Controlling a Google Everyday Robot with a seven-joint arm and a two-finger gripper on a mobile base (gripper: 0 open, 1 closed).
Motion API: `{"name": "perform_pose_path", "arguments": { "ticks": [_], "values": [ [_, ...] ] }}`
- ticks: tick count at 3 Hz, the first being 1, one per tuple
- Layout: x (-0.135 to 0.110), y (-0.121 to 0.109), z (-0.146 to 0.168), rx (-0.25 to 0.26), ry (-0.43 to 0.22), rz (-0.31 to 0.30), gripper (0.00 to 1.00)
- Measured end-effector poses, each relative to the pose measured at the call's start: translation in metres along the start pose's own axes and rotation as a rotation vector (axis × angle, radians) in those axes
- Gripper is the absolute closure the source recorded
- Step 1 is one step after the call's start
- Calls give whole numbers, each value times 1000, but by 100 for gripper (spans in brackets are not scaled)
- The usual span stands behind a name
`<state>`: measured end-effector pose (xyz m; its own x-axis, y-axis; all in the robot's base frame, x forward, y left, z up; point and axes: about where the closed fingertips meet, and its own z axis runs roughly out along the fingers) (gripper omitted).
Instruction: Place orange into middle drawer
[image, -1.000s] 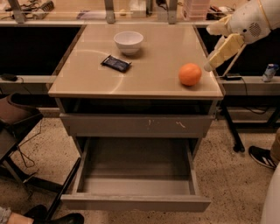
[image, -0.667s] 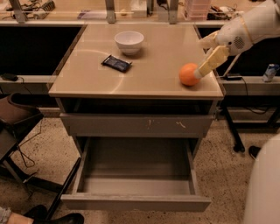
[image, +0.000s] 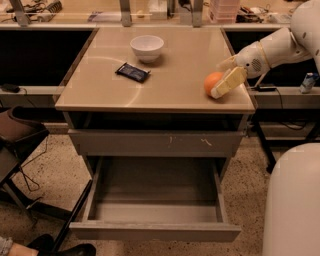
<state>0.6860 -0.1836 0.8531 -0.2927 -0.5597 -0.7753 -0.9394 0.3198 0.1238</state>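
Near the front right corner of the worktop (image: 175, 65) sits the orange (image: 210, 81), with the end effector (image: 220, 80) against its right side; whether it grips the fruit, I cannot tell. Below the front edge, the middle drawer (image: 155, 232) stands open.

No text, label, brand or number can be read anywhere, not even on the dark packet (image: 132, 72) on the desk (image: 100, 95). The gripper (image: 223, 79) is at the orange (image: 211, 80), near the desk's right edge.
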Motion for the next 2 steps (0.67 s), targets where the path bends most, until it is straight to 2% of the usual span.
{"name": "perform_pose_path", "arguments": {
  "ticks": [1, 2],
  "values": [
    [0, 0, 0, 0, 0, 0, 0],
    [0, 0, 0, 0, 0, 0, 19]
  ]
}}
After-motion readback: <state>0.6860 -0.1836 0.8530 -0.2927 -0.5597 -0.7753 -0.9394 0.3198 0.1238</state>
